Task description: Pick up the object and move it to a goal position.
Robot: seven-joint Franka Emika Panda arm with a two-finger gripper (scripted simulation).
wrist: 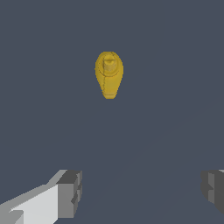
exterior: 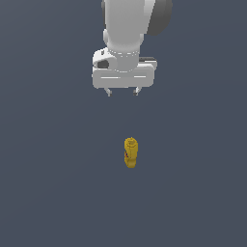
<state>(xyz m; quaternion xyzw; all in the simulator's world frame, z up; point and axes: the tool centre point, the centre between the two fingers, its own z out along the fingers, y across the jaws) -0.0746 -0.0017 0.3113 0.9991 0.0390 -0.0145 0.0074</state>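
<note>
The object is a small yellow bottle-shaped item with a rounded ribbed top and a small reddish mark on its side. It stands on the dark grey floor, near the middle of the exterior view. It also shows in the wrist view, seen from above. My gripper hangs above the floor, apart from the object, higher in the exterior view and slightly toward its left. Its jaws stand wide apart with nothing between them. One fingertip and the other show in the wrist view.
A plain dark grey floor spreads all around. The white arm comes down from the top of the exterior view.
</note>
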